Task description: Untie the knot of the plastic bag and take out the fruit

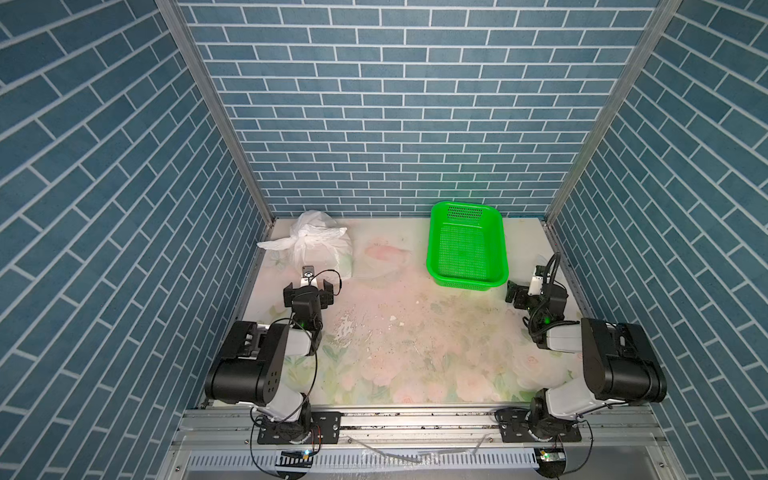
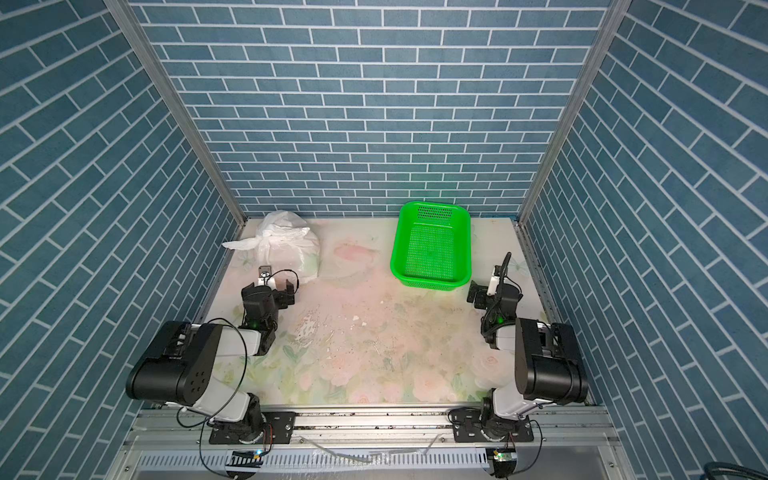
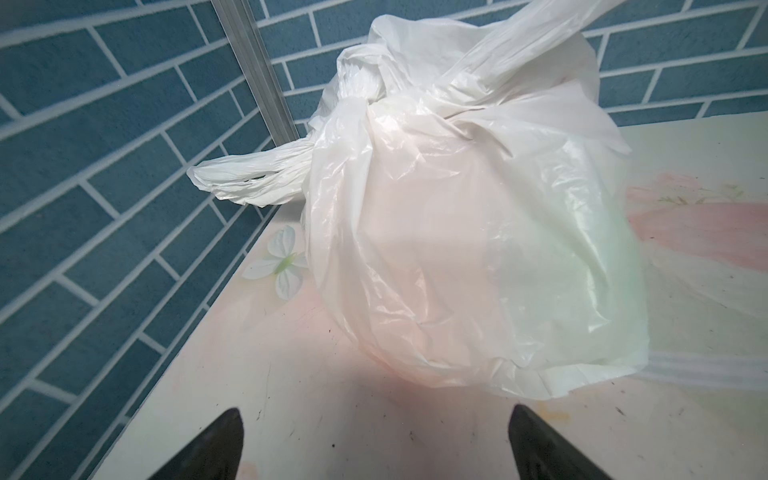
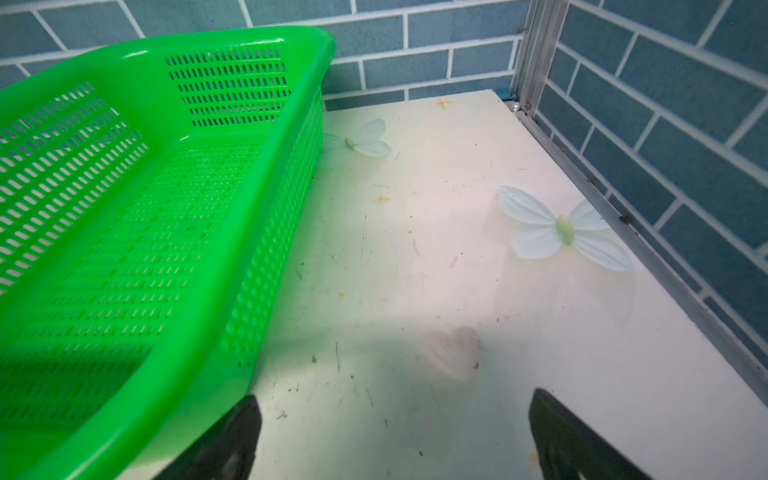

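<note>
Plastic bag (image 1: 322, 249) sits on the table (image 1: 415, 340) directly ahead of the left gripper (image 3: 374, 415), bulging and tied closed. The left wrist view shows this gripper's two dark fingertips (image 3: 226, 432) spread wide with bare tabletop between them. They hold nothing, and the bag's lower edge lies just beyond them without touching. The knot (image 3: 365, 104) is at the top of the bag, on the side away from the gripper and higher than its fingers. From it one thin flap (image 3: 249, 178) sticks out sideways toward the brick wall, and another runs up the opposite way. Through the thin film only a faint pinkish tint on one side and a greenish one on the other show (what is inside cannot be made out). In both top views the bag is the nearest thing to the left gripper (image 1: 309, 286), which points straight at it.

The right gripper (image 4: 395, 399) is also spread wide and grasps nothing, with stained table surface between its fingers. The green basket (image 4: 286, 208) stands just beside it, toward the middle of the table, its near corner close to one finger. Whether they touch cannot be told. From this gripper the bag is well apart, beyond the basket (image 1: 465, 282) on the far side of the table.
</note>
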Action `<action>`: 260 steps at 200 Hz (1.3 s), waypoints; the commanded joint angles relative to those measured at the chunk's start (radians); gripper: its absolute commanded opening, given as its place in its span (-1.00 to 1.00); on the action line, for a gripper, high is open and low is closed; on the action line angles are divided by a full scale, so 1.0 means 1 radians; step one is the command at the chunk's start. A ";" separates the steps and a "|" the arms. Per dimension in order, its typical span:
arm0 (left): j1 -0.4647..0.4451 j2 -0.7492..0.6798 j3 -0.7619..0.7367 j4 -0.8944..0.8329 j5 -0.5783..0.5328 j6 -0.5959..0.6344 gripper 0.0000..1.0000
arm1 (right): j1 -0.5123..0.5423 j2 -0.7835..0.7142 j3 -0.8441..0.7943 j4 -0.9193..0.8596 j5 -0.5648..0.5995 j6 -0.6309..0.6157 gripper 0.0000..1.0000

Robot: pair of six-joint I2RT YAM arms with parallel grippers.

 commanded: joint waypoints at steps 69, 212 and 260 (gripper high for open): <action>0.007 0.002 0.016 -0.004 -0.007 -0.008 0.99 | -0.003 0.012 0.017 0.011 -0.011 -0.042 0.98; 0.006 0.001 0.015 -0.002 -0.007 -0.008 0.99 | -0.002 0.012 0.016 0.013 -0.011 -0.042 0.98; 0.005 -0.160 0.064 -0.245 0.021 0.001 0.99 | -0.001 -0.150 0.136 -0.353 0.022 -0.015 0.98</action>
